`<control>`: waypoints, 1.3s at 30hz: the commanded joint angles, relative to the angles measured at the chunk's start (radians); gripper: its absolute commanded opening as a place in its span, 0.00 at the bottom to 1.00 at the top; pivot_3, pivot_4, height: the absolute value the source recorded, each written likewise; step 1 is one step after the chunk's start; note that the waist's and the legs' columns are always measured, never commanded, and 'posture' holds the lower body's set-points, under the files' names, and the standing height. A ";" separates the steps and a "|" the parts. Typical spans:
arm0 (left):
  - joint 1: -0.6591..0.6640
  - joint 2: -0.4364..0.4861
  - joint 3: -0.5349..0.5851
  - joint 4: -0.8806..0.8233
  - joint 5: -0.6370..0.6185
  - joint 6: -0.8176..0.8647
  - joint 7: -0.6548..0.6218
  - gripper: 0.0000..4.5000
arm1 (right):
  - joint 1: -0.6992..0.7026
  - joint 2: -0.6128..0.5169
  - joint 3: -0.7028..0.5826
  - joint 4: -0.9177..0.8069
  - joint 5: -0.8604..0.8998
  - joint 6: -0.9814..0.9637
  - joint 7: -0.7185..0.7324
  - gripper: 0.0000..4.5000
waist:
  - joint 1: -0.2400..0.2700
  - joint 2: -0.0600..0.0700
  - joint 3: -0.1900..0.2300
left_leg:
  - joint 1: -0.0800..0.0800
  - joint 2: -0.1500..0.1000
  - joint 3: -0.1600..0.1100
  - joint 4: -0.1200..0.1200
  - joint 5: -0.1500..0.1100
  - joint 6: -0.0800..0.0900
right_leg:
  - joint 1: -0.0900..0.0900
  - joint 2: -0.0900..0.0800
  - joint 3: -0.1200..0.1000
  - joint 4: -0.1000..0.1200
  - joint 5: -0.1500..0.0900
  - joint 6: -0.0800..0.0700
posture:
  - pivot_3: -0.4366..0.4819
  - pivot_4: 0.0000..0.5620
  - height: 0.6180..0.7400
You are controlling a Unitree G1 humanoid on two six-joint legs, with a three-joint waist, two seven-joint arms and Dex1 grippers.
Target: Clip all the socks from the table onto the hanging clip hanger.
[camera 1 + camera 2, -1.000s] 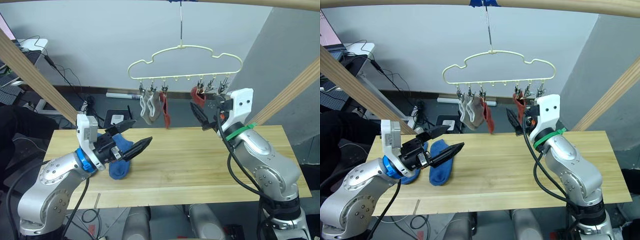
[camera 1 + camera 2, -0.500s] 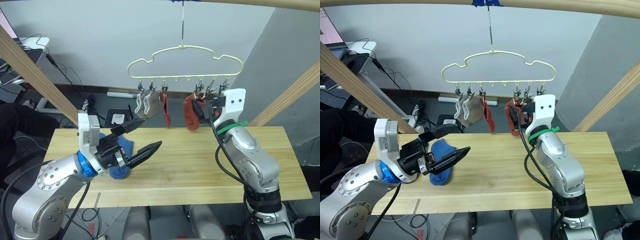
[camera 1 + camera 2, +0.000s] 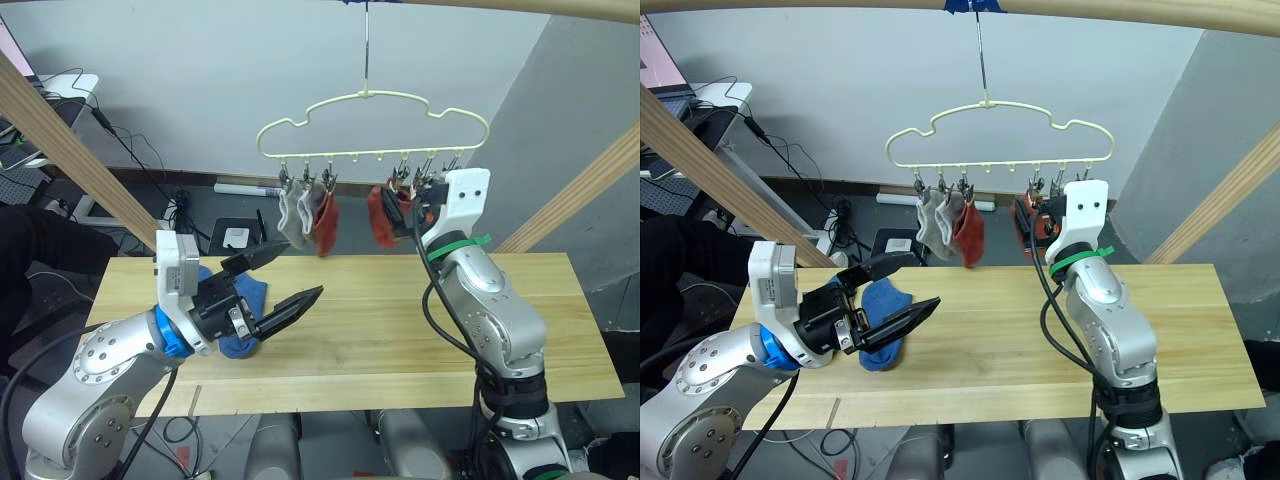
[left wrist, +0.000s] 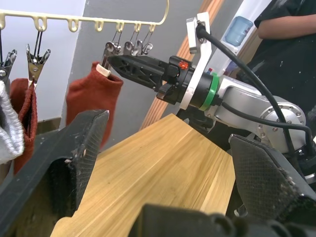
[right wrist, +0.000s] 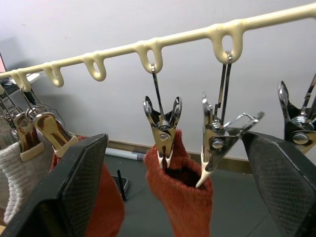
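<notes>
The pale yellow cloud-shaped wire clip hanger [image 3: 372, 125] hangs above the long light wood desk [image 3: 400, 320], carrying two light grey knit socks [image 3: 292, 212] and two rust red socks [image 3: 324, 212]. The right end effector [image 3: 405, 208] is raised beside the second red sock [image 5: 177, 187], fingers spread wide, holding nothing. The left end effector [image 3: 280, 285], wide open and empty, hides much of the blue socks [image 3: 882, 325] on the desk.

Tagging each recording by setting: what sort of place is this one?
Probably a robotics lab or workshop rig, not a home: a pale yellow wire clip hanger hangs from a bare wooden beam, and loose black cables trail on the floor behind the light plank table.
</notes>
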 commanded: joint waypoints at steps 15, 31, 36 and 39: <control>-0.003 0.015 -0.028 -0.016 -0.009 -0.030 -0.012 0.99 | -0.054 0.056 -0.045 0.008 -0.044 -0.070 0.003 1.00 | 0.000 0.000 0.000 | 0.000 0.000 0.000 0.000 0.000 0.000 | 0.000 0.000 0.000 0.000 0.000 0.000 | 0.42 0.54 1.00; 0.003 0.013 -0.035 -0.014 0.001 -0.038 -0.016 1.00 | -0.057 0.078 -0.079 0.018 -0.056 -0.074 0.006 0.80 | 0.000 0.001 0.000 | 0.000 0.000 0.000 0.000 0.000 0.000 | 0.000 0.000 0.000 0.000 0.000 0.000 | 0.42 0.54 1.00; 0.002 0.014 -0.038 -0.013 0.000 -0.041 -0.014 1.00 | -0.038 0.064 -0.072 -0.015 -0.048 -0.056 0.032 0.74 | 0.000 0.001 0.000 | 0.000 0.000 0.000 0.000 0.000 0.000 | 0.000 0.000 0.000 0.000 0.000 0.000 | 0.42 0.55 1.00; 0.007 0.016 -0.040 -0.012 0.002 -0.046 -0.017 1.00 | -0.026 0.053 -0.069 -0.036 -0.045 -0.045 0.047 0.74 | 0.000 0.001 0.000 | 0.000 0.000 0.000 0.000 0.000 0.000 | 0.000 0.000 0.000 0.000 0.000 0.000 | 0.41 0.55 1.00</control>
